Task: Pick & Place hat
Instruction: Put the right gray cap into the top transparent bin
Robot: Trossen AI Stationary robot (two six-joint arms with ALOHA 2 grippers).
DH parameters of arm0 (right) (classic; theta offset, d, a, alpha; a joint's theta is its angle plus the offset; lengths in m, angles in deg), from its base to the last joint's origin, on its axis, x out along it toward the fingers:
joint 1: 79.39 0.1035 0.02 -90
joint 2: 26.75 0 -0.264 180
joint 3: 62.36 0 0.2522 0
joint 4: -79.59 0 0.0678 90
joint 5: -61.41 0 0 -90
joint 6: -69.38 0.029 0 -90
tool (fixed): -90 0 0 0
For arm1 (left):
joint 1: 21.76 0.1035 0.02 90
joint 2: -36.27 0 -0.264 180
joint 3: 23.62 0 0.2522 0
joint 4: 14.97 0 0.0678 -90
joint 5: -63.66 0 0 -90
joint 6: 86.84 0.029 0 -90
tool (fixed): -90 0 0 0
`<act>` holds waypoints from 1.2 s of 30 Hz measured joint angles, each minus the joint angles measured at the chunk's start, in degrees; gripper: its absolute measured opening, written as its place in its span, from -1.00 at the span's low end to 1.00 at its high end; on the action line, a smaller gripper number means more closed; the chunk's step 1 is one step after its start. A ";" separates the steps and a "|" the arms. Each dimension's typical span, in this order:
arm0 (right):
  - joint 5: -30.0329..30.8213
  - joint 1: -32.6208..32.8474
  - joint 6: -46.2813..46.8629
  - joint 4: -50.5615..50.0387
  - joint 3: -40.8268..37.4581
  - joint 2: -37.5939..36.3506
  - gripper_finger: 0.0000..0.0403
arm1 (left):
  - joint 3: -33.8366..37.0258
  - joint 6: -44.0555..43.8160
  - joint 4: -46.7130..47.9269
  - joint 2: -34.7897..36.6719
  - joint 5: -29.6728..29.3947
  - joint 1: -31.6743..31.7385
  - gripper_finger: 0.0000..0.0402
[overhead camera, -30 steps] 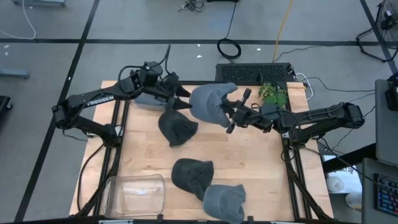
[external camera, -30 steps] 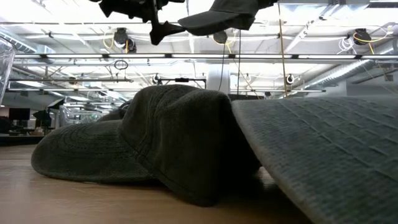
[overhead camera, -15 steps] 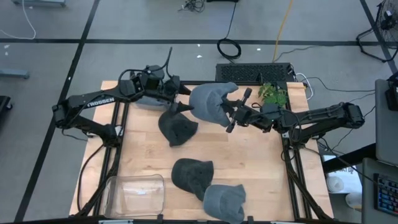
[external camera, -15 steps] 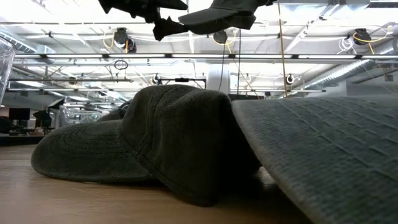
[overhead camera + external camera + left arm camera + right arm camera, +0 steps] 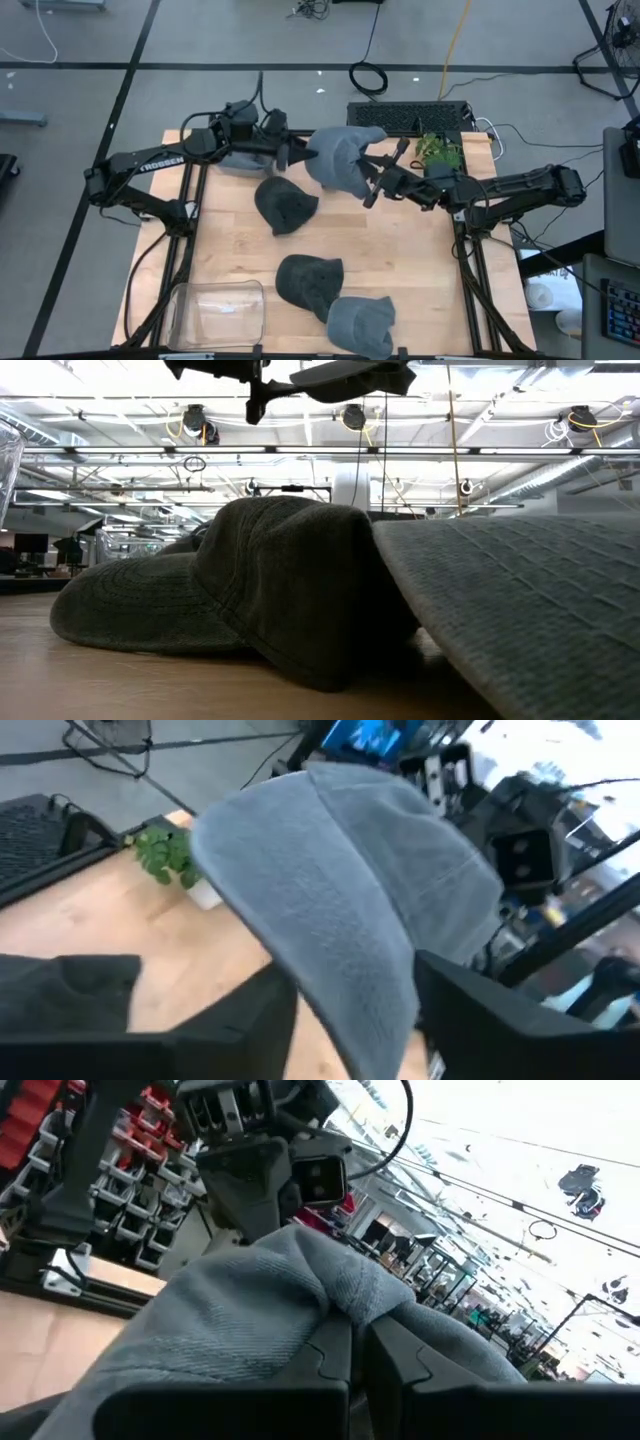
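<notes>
A light blue-grey hat [image 5: 338,160] hangs in the air over the table's far middle, and my right gripper [image 5: 368,184] is shut on its right side. My left gripper [image 5: 298,155] is at the hat's left side, open. The hat's brim [image 5: 345,950] runs down between its two fingers [image 5: 262,1020]. In the low view the hat [image 5: 355,374] and the left gripper [image 5: 256,390] show high above the table. My right gripper pinches a bunched fold of the hat's crown cloth [image 5: 335,1295] between its two fingers. They come from the table's right, about level and tipped a little upward. The hat is lifted clear of the table. My left gripper has the brim between its fingers; whether they touch it I cannot tell.
A dark hat [image 5: 285,206] lies under the left gripper and another blue-grey hat [image 5: 232,162] under the left arm. Near the front edge lie a dark hat [image 5: 305,282] and a light grey hat [image 5: 360,324], beside a clear bin [image 5: 215,310]. A small plant [image 5: 438,150] stands far right.
My left gripper has moved toward the held hat and rolled about its own axis, so that its fingers now stand on either side of the brim. My right gripper has kept its hold and place, and the hat stays lifted.
</notes>
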 joint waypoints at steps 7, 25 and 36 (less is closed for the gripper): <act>0.10 -0.61 0.00 -0.39 0.00 0.24 -1.00 | -0.02 -4.29 -0.29 -3.13 9.55 -0.23 -0.86; 0.22 0.28 22.21 -7.24 0.04 -1.23 0.38 | 0.04 -4.30 1.74 5.10 14.93 12.80 -0.95; -0.01 2.34 28.28 -12.89 0.04 -2.00 0.73 | -0.02 5.69 29.60 12.69 24.24 36.62 -0.95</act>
